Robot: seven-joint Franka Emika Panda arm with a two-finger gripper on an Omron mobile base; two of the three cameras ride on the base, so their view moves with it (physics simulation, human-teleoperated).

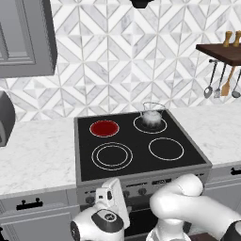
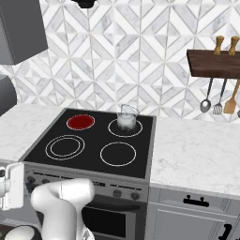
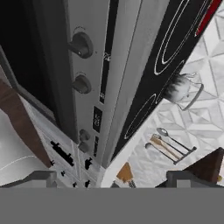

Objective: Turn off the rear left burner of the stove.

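The rear left burner (image 1: 104, 127) glows solid red at about 11 o'clock on the stove's (image 1: 141, 175) flat black glass top, inside a thin white ring; in the right base view it sits at 10 o'clock on the glass (image 2: 80, 121). So the burner is on, and the step in hand looks like the approach to the controls.

The claw (image 3: 111, 183) hangs low before the steel front panel, the hand view rolled sideways. Its two dark tips stand well apart at the bottom of that view, wide and holding nothing. Nearest it are the small round dark knobs (image 3: 80, 44), set in a row along the brushed grey panel, each with a faint printed arc beside it.

Next, I judge, the claw must pick the knob that serves this burner, close on it squarely and twist; which knob that is cannot be told from here.

A glassy kettle (image 1: 151, 116) with a wire handle stands on the rear right ring. The table (image 1: 33, 157) is pale veined marble.
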